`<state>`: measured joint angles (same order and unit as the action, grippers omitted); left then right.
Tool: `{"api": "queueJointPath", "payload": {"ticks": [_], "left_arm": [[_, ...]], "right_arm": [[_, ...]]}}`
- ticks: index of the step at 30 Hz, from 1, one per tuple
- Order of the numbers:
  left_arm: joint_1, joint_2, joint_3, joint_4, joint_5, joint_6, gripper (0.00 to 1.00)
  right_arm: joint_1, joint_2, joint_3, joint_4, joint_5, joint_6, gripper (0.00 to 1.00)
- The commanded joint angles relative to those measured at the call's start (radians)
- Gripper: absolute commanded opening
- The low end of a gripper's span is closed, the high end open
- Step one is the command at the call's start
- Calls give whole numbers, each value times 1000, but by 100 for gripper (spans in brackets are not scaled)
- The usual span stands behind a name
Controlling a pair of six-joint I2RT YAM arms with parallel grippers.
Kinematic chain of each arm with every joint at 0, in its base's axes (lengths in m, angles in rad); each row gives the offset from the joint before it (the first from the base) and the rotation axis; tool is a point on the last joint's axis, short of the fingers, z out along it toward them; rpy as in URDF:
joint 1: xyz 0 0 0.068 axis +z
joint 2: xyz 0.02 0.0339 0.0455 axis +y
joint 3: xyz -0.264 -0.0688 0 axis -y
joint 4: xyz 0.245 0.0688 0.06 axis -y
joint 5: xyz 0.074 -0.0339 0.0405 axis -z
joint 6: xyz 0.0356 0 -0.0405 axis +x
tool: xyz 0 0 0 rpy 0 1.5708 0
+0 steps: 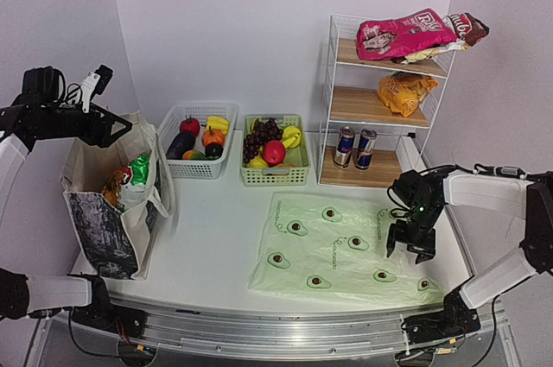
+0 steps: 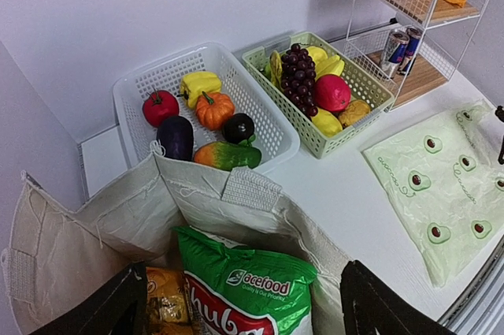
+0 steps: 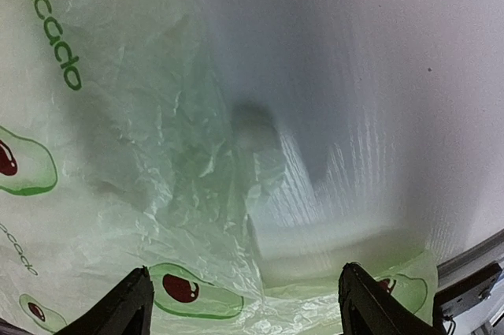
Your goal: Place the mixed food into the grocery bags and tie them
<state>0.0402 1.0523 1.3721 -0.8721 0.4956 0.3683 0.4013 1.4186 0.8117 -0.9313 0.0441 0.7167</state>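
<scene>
Green packet in upright tote; avocado bag flat.

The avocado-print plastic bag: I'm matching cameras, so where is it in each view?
Top external: plastic bag flat, lower right of centre.
Left wrist: bag far right, mid-height.
Right wrist: bag crumpled, filling left and bottom.
Shared landmark: wire shelf, beyond the bag in top and left wrist views.
</scene>
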Motion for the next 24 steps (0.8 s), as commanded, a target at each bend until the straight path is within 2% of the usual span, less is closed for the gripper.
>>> {"api": "queueJointPath", "payload": {"ticks": [1,4,9,12,15,17,20,24], "left_arm": [[4,-14,15,22,11,10,84],[4,-14,50,8,57,10,84],[-2,-22,103,7,186,-20,84],[-10,-43,108,48,232,-59,84],[-17,-43,107,90,248,-144,82],[-23,-40,101,108,279,-193,80],[-35,-36,100,133,336,-248,79],[-133,-30,111,164,321,-298,79]], "right_arm": [[-23,65,25,66,-59,-47,77],[-24,98,18,126,-74,-48,74],[-31,153,10,184,-96,-62,61],[-34,170,-1,197,-110,-64,43],[-34,145,-4,195,-107,-62,14],[-32,113,11,184,-104,-60,0],[-30,70,86,91,-86,-77,0],[65,23,282,-135,77,-134,0]]}}
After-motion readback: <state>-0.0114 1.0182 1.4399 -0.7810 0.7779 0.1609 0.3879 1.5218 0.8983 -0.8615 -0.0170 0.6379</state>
